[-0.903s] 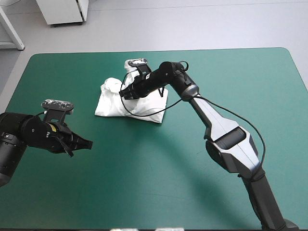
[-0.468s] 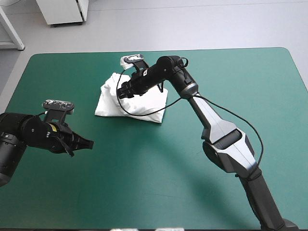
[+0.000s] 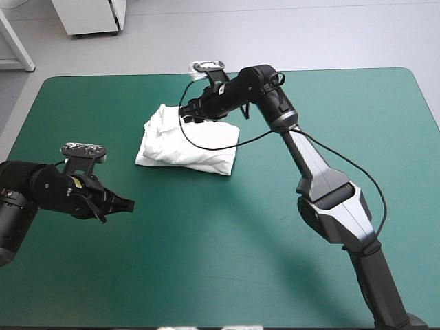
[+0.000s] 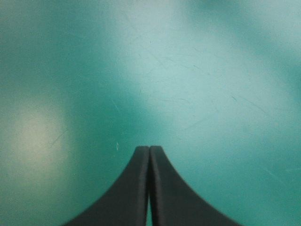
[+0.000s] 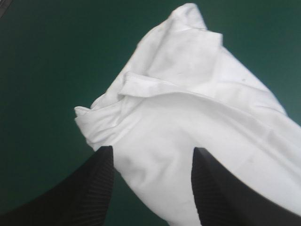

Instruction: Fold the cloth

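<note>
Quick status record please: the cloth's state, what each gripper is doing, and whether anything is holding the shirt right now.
T-shirt: folded bundle, lying on the teal-green cover, left of centre, toward the far edge
right gripper: fingers open, over the bundle's far edge, gripping nothing
left gripper: fingers shut, empty, over bare cover near the table's left edge, apart from the bundle
hold on shirt: none visible

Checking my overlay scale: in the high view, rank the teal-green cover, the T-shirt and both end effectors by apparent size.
Largest by far: teal-green cover.
Next: T-shirt, a folded bundle.
Last: left end effector and right end effector, much alike; the left sits nearer the camera, so I leave them unranked.
</note>
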Robot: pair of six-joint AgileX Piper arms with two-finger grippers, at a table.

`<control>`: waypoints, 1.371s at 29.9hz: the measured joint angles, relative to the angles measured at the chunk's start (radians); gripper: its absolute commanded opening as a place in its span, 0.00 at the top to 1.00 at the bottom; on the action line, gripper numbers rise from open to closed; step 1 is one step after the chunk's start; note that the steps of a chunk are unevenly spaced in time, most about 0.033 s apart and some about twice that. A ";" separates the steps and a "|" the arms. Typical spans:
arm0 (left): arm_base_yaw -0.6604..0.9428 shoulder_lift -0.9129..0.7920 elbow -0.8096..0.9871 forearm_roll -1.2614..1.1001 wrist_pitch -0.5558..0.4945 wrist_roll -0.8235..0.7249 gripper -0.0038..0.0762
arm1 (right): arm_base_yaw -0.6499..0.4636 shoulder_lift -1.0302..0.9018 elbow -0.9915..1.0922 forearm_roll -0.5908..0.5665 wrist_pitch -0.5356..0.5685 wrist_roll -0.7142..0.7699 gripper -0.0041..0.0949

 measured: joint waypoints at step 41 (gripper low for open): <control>0.000 0.000 0.000 -0.011 -0.064 0.013 0.96 | -0.104 -0.082 0.634 0.122 -0.069 -0.090 0.97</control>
